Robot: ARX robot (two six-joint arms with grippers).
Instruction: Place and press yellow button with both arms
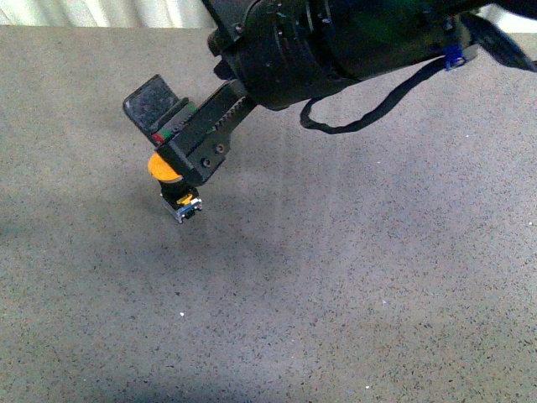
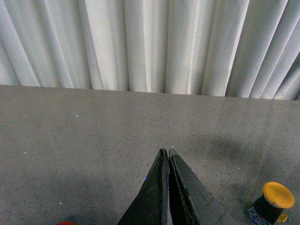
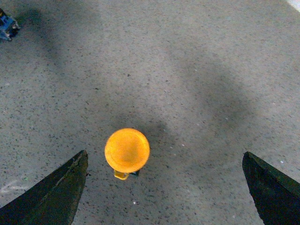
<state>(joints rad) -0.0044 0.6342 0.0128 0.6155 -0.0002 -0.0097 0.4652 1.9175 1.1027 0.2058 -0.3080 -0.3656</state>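
1. Grey speckled table (image 1: 336, 302) fills the front view from the near edge to the far one.
2. Nearest item is the left gripper (image 2: 168, 151). It does not show in the front view. Its wrist camera shows the jaws together with nothing between them. It is held above the table, near the button but clearly apart from it.
3. Past the table's middle and left of centre is the yellow button (image 1: 165, 166). It stands on its base block with the cap up.
4. Over it hangs the right gripper (image 3: 164, 153), on an arm reaching in from the far right. Its jaws are wide apart and the button sits between them, closer to one finger. In the wrist view neither finger touches it. In the front view one finger overlaps the button, so contact cannot be checked there.
5. Farthest back, a white pleated curtain (image 2: 150, 42) hangs behind the table's far edge.
6. Step, as judged: placing looks done, since the button rests on the table and nothing grips it. Pressing is not yet done.
7. Next move, as judged: the left gripper, with jaws together, looks suited to press. It needs to line up over the cap's centre and push straight down. The body is narrow, so an off-centre push could tip it. The right gripper should either steady the body or lift clear.
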